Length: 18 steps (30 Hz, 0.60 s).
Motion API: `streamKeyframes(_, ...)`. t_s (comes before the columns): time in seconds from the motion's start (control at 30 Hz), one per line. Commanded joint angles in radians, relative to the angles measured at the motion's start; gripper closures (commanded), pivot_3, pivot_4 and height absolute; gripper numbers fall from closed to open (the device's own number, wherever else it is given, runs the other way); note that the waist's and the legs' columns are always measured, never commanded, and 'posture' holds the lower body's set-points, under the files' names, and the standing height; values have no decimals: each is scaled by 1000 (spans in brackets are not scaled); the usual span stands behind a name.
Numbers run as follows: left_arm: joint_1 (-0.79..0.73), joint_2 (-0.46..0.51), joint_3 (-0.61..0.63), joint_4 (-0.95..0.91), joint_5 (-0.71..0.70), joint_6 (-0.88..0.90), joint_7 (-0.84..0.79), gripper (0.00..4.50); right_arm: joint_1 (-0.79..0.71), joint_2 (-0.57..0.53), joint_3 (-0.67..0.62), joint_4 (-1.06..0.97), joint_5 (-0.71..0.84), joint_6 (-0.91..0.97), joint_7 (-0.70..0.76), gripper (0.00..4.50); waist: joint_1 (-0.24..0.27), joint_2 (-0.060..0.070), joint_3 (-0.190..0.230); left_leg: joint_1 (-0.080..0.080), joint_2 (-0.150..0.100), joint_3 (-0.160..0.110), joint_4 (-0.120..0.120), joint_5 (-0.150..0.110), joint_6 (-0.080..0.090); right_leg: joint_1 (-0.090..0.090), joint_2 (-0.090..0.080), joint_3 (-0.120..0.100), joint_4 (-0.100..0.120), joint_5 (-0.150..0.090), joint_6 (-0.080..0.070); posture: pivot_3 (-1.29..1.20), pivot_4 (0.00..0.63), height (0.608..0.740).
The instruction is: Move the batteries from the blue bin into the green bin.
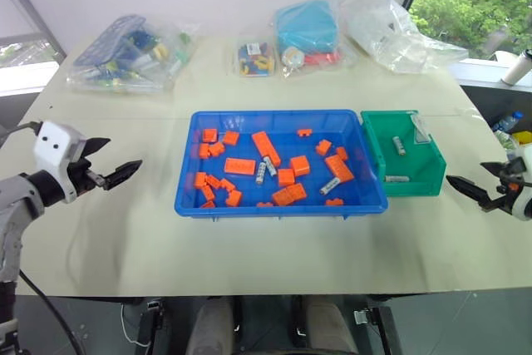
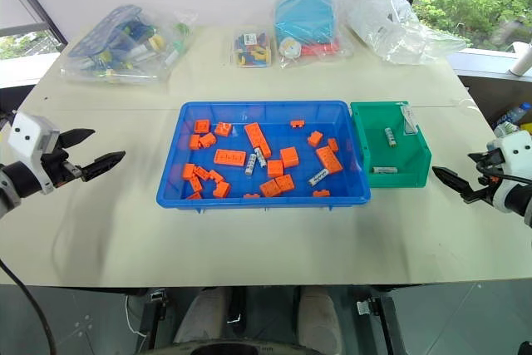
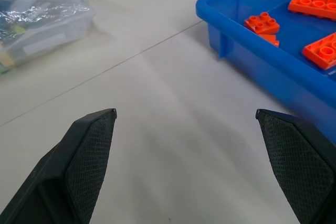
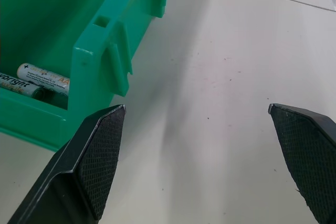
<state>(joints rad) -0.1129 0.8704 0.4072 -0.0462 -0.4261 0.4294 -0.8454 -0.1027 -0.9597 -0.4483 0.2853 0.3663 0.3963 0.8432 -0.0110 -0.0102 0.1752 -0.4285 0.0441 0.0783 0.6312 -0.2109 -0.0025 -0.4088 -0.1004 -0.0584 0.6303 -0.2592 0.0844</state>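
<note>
Between picks, both grippers empty with jaws spread, left gripper [image 1: 116, 174] at frame left, right gripper [image 1: 475, 189] at right beside the green bin [image 1: 432, 174]; next, reaching for the batteries [image 1: 265, 170] among orange bricks [image 1: 239, 166] mid-frame in the blue bin [image 1: 274, 206].

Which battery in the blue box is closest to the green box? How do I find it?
Look in the blue bin in the middle of the table, then at its end beside the green bin. Near that end lies a small silver battery, tilted, next to a long orange brick. It is round and grey; everything near it is orange and blocky.
</note>
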Motion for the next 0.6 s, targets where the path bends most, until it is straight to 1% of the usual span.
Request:
streamKeyframes(0.03, -16, 7, 14, -9, -1, -19, 1, 26, -2, -6, -40, -9, 11, -16, 4, 0, 0, 0, 0, 0, 0, 0, 0, 0, 0, 0, 0, 0, 0, 0, 0, 0, 150, 736)
streamKeyframes(0.33, -43, -7, -6, 12, -2, 1, 19, 26, 12, -11, -51, -13, 21, -2, 10, 0, 0, 0, 0, 0, 0, 0, 0, 0, 0, 0, 1, 1, 0, 0, 0, 0, 150, 736)
streamKeyframes(0.47, -41, -19, -11, -16, -19, 6, 17, 26, -9, -30, -39, 0, 5, -16, 15, 0, 0, 0, 0, 0, 1, 1, 0, 0, 0, 0, 2, 1, 0, 0, 0, 0, 150, 736)
streamKeyframes(0.6, -26, -38, -1, -76, -62, 45, 13, 26, -41, -59, -25, -45, 21, 15, 56, 0, 0, 0, 0, 0, 1, 1, 0, 0, 0, 0, 2, 1, 0, 0, 0, 0, 150, 736)
